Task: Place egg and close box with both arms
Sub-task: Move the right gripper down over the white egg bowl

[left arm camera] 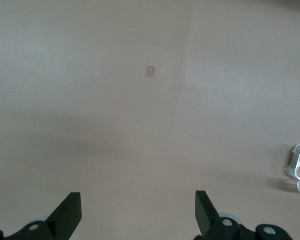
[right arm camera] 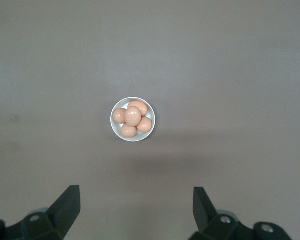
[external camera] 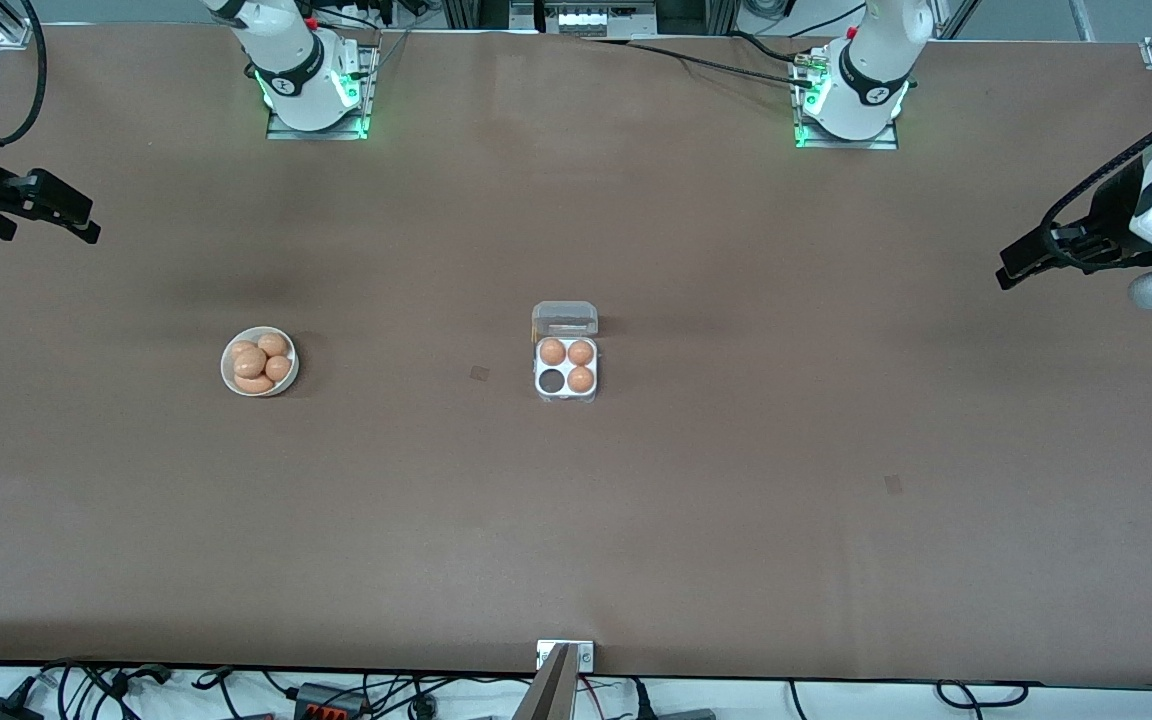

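1. Brown surface (external camera: 736, 500) carries the box (external camera: 566, 378) at its middle, lid up, three cells filled; the empty cell lies nearer the front camera, toward the right arm's end.
2. Risk, as I judge it: the eggs (right arm camera: 133, 119) are heaped touching in the bowl (right arm camera: 116, 129), so gripping one may nudge or crack its neighbours.
3. Each egg is tan-orange, smooth, oval; likely slippery.
4. Right hand (right arm camera: 135, 210) hangs over its end edge, fingers apart, holding nothing.
5. Left hand (left arm camera: 138, 212) waits likewise at its edge, fingers apart.
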You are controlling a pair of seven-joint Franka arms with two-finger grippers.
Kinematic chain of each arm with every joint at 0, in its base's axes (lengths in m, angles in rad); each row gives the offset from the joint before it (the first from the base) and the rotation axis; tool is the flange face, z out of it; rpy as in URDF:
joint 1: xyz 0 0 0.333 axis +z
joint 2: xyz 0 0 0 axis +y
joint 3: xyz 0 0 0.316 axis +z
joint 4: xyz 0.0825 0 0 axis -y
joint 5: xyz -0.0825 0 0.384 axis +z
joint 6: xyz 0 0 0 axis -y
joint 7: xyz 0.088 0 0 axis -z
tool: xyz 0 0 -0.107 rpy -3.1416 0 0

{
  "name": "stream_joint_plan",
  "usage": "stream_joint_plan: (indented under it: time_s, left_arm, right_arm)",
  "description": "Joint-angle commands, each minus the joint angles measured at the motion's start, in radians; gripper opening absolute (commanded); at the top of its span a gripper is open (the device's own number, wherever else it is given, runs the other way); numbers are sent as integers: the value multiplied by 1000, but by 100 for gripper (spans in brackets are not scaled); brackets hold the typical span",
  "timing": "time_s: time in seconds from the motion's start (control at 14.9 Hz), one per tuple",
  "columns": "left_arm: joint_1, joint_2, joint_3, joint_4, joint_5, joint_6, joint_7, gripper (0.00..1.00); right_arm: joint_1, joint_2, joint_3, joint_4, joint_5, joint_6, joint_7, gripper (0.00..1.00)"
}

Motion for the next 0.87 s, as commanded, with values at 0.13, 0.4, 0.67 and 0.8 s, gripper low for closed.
stream_joint_plan:
  time_s: [0.13,0.4,0.67,0.8]
  left_arm:
    - [9,-29,-2,-26,5,-1,129,100]
    - [9,-29,-7,-26,6,-6,131,100]
    - [10,-29,-7,-28,6,-10,143,100]
    - [10,-29,-5,-26,6,-12,144,100]
  right_arm:
    - [-3,-12,11,-2,7,-5,-7,100]
    - [9,69,11,5,6,9,-13,100]
    - [12,212,11,4,15,24,-4,100]
    - [12,273,11,5,27,64,10,100]
